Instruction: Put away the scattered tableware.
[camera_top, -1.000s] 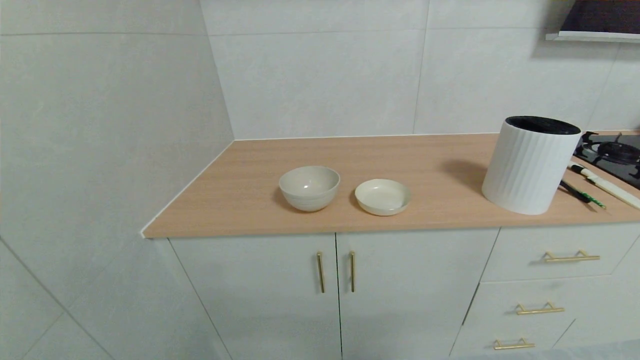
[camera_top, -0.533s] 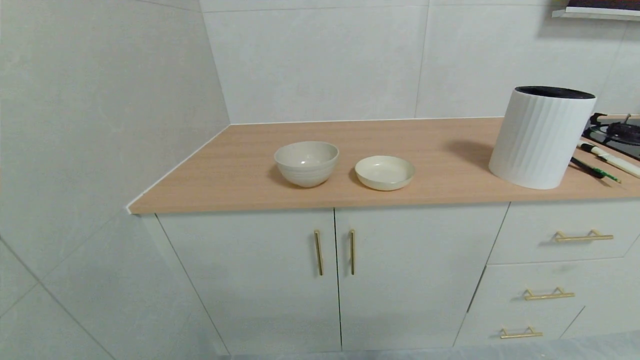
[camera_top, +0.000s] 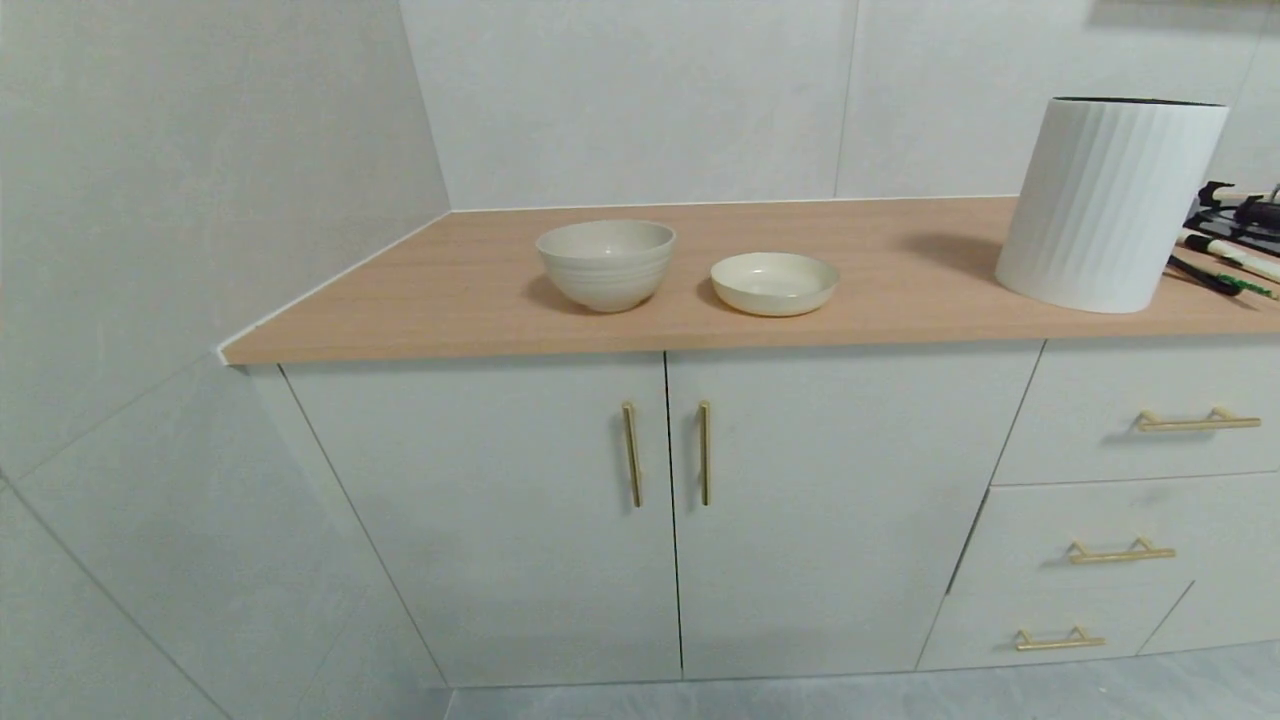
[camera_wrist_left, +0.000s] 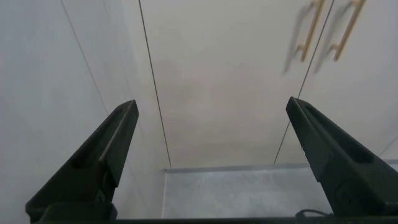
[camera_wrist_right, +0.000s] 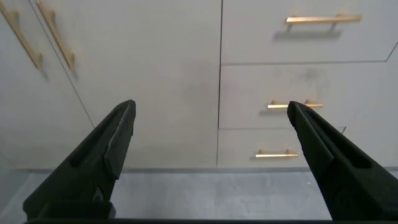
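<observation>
Both arms hang low. The left gripper (camera_wrist_left: 211, 106) faces the doors (camera_wrist_left: 217, 81) and the right gripper (camera_wrist_right: 211, 107) faces the drawers (camera_wrist_right: 305, 37), each with fingers wide apart and holding nothing. The bowl (camera_top: 606, 262) and dish (camera_top: 774, 282) sit side by side on the counter (camera_top: 900, 300), up above the fingers, near a white bin (camera_top: 1110, 205).

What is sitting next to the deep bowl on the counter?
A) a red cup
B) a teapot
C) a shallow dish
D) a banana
C: a shallow dish sits on the wooden counter beside the deep bowl, not touching it.
</observation>
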